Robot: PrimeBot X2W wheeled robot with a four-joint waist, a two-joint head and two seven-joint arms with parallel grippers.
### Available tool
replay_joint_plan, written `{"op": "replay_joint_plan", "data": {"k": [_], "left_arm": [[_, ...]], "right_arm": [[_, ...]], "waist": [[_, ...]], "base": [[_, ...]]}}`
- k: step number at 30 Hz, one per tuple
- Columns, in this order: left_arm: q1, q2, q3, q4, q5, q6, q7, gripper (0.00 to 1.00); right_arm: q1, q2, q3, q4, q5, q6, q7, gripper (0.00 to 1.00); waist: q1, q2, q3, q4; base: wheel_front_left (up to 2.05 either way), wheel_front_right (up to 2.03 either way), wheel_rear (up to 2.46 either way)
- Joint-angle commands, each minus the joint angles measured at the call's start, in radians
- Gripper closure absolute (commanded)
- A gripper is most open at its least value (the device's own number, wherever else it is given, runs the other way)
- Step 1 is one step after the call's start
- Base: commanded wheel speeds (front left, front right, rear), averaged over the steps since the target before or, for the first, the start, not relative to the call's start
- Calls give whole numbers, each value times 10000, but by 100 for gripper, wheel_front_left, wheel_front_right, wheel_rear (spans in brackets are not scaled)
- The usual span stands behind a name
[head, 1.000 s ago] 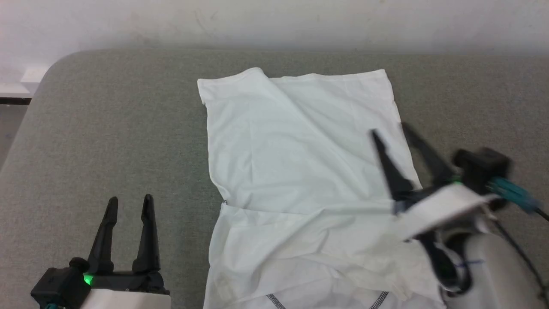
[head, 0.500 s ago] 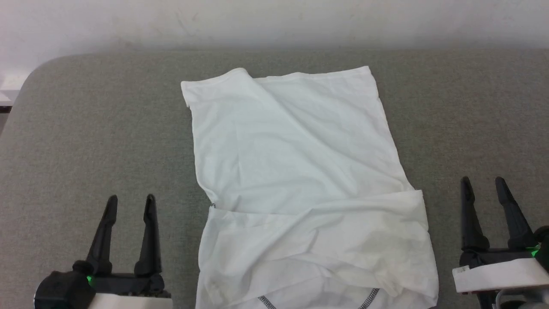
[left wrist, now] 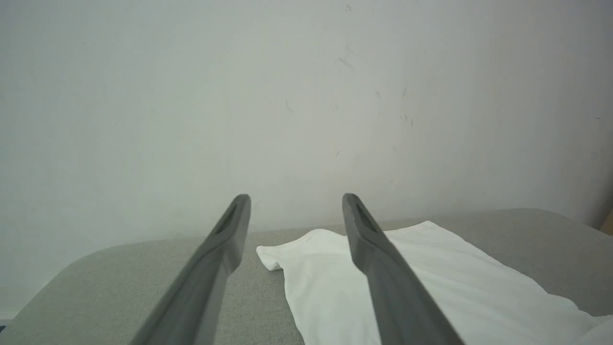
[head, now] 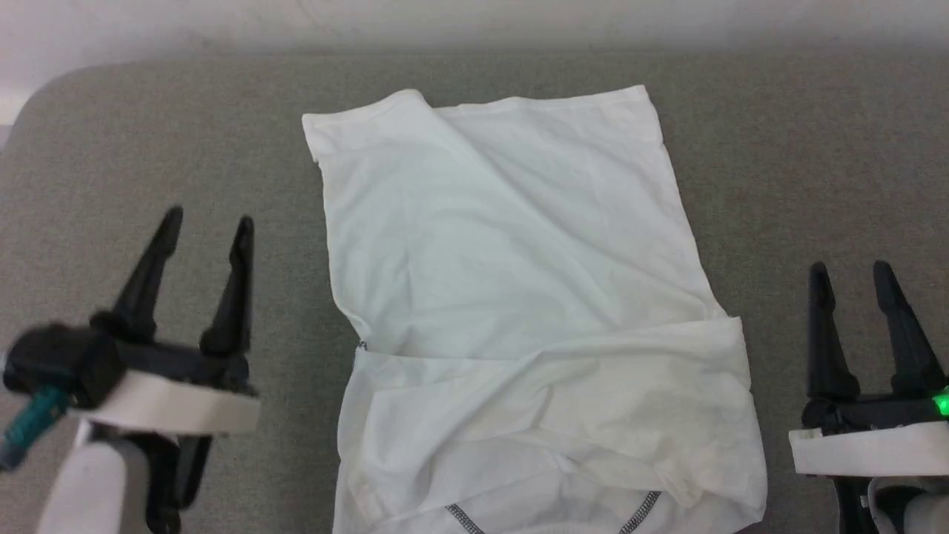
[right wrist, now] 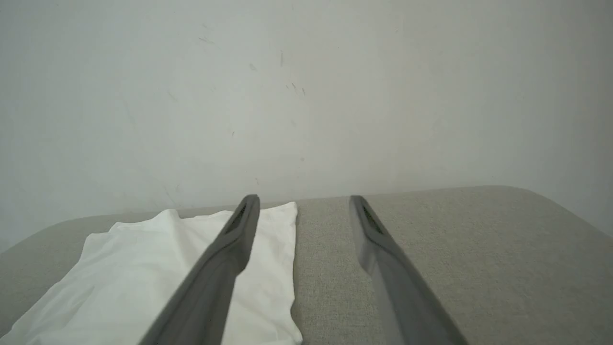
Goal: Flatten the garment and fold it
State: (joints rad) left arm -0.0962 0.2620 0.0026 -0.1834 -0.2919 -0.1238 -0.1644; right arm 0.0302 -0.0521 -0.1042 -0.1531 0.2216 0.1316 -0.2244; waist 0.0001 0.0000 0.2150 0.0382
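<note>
**Item:** garment, white thin-fabric shirt. It lay at the centre of the grey cloth-covered tabletop, hem toward 12 o'clock and shoulder end toward 6 o'clock, where the dark zigzag stitching showed.

**Condition:** The far body panel was mostly flat, with one diagonal crease, and the hem corner at 11 o'clock was lapped over. The near third was a wrinkled band that appeared to be the sleeves laid across the body.

**Left tool**: at 9 o'clock of the shirt, fingers apart, nothing between them, clear of the cloth.

**Right tool**: at 4 o'clock, near the shirt's right edge without touching it, fingers apart, empty.

**Backdrop:** pale wall beyond 12 o'clock.

**Step, as judged:** between folds. The sleeves seemed to be in, but the lengthwise fold was not yet made.

**Next move, as judged:** smooth the bunched near band, then pinch the hem corners at 11 and 1 o'clock. Each tool would need to catch every layer of the thin fabric. Both would carry evenly toward 6 o'clock so the edges met square.
</note>
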Motion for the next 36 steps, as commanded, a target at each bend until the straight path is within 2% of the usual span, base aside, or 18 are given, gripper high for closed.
{"op": "replay_joint_plan", "data": {"k": [1, 8, 15, 25, 29, 36], "left_arm": [[-614, 305, -87, -13, -209, -66, 259, 0], [-4102, 2137, -569, 475, -1460, -67, 2199, 0], [-6667, 3300, -1338, 1851, -2357, -68, 3686, 0], [-8505, 3900, -2722, 3462, -3702, -68, 5686, 0], [-8807, 4146, -3208, 3964, -3880, -68, 6373, 0], [-8963, 4181, -3430, 4575, -4360, -57, 7312, 0]], "right_arm": [[-221, 18, 23, -157, -27, -9, 20, 0], [-1025, 18, 258, -918, -369, -9, 180, 0], [-1624, 18, 413, -1109, -449, -9, 268, 0], [-2002, 18, 514, -927, -340, -9, 214, 0], [-2103, 18, 503, -895, -332, -9, 210, 0], [-2185, 18, 513, -809, -253, -9, 178, 0]], "waist": [[-1, 0, 671, 26], [-1, 0, 2258, -106], [-1, 0, 3490, -443], [-1, 0, 4516, -740], [-1, 0, 4734, -820], [-1, 0, 4918, -952]], "base": [[0, 0, 0], [0, 0, 0], [0, 0, 0], [0, 0, 0], [0, 0, 0], [0, 0, 0]]}}
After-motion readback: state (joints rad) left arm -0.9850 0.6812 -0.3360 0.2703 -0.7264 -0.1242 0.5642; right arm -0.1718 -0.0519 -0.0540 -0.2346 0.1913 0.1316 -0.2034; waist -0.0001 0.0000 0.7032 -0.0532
